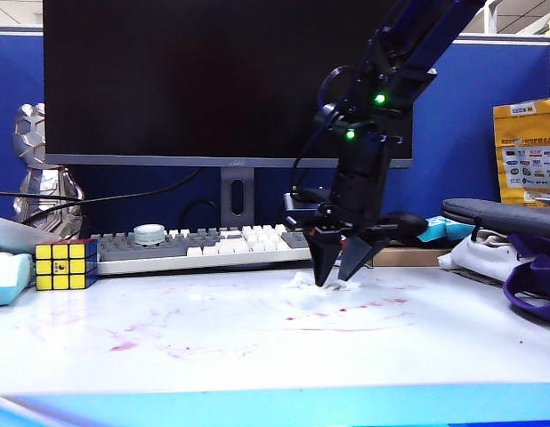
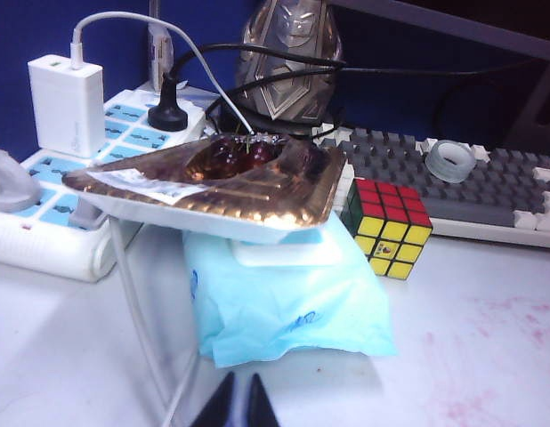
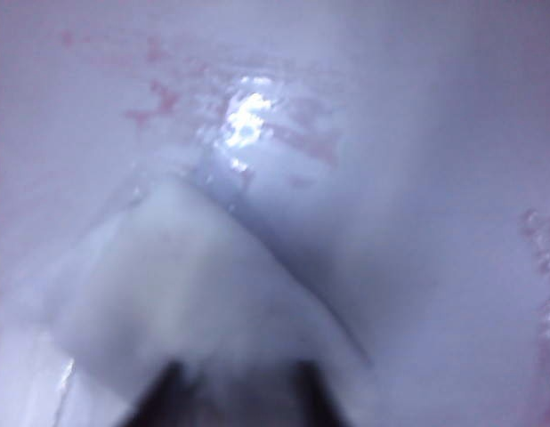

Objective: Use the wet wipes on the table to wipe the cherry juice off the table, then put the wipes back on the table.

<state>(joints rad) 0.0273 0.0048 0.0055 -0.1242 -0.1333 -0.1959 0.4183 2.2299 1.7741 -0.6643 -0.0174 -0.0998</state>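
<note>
Light blue edging runs along the near side of the tabletop [image 1: 257, 356], and behind it the glossy white surface carries the cherry juice [image 1: 124, 345] — thin pink smears and small blotches spread from the left to the middle. My right tool [image 1: 339, 276] slants down near the middle, its two dark fingers spread apart, tips at the wet wipes [image 1: 312, 286], a small crumpled white sheet lying on the surface. In the right wrist view the wipes [image 3: 186, 294] fill the lower middle of the frame as a blurred white mass between my fingertips [image 3: 168, 391]; I cannot tell whether the tips press into it. Pink streaks [image 3: 155, 102] lie just beyond it.

My left tool [image 2: 239, 405] hangs well off to the left, jaws nearly together and holding nothing. Ahead of it sit a pale blue packet [image 2: 284, 307], a gold tray of cherries [image 2: 230, 182] on top, a Rubik's cube [image 2: 388, 229] — and a keyboard [image 2: 489, 191] behind.
</note>
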